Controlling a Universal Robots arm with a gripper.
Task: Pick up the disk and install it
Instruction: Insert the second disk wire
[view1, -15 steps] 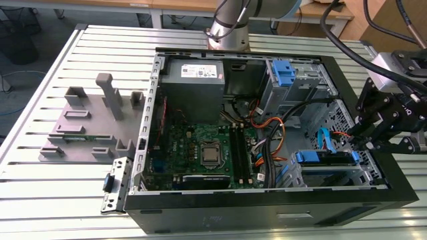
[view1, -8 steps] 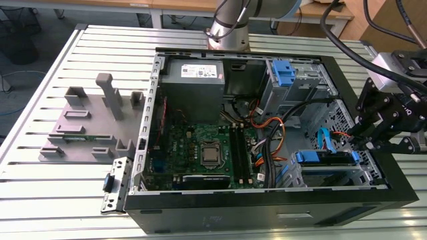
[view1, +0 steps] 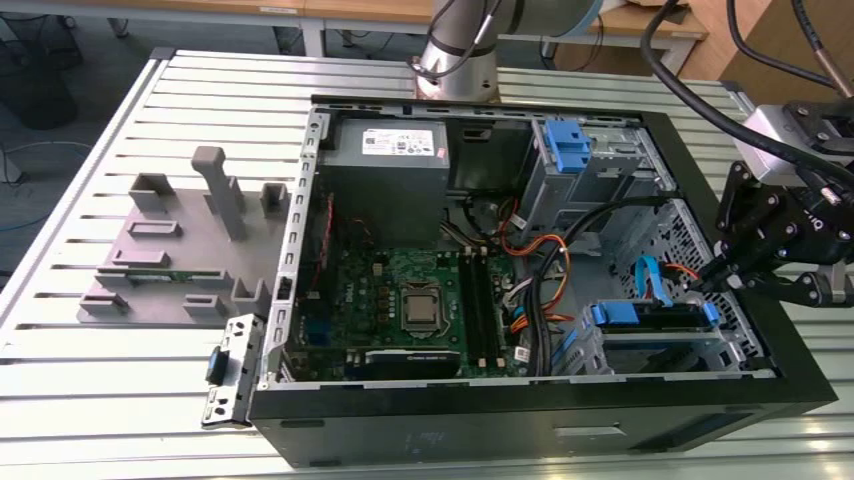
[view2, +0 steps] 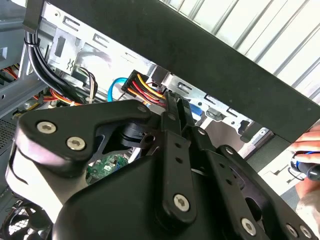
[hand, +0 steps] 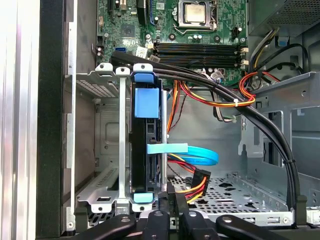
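- Black steel frames the foreground of the exterior view: the near wall of an open computer case (view1: 534, 420) lying on a slatted metal table (view1: 80, 400). Inside it, the disk (view1: 650, 315) sits on edge in its blue bracket within the metal drive cage (view1: 667, 350), at the corner toward the exterior view's right. The gripper (view1: 731, 272) hangs at the case's right wall, just beside the cage, its fingers drawn together. Farther back lie the motherboard (view1: 400, 300) and the grey power supply (view1: 390, 160); a grey fixture (view1: 174, 250) stands on the table at the exterior view's left.
- Second wrist view: black gripper linkages crowd the lens, the fingertips (view2: 172, 102) pressed close at a connector with yellow, red and black wires (view2: 145, 85). Whether they pinch it cannot be told. A person's hand (view2: 307, 162) shows beyond the case wall.
- First wrist view: the gripper (hand: 170, 192) sits beside the wire bundle (hand: 197, 182). The disk (hand: 146, 150) stands seated in the cage (hand: 107, 85), a pale blue cable (hand: 185, 152) running from it.
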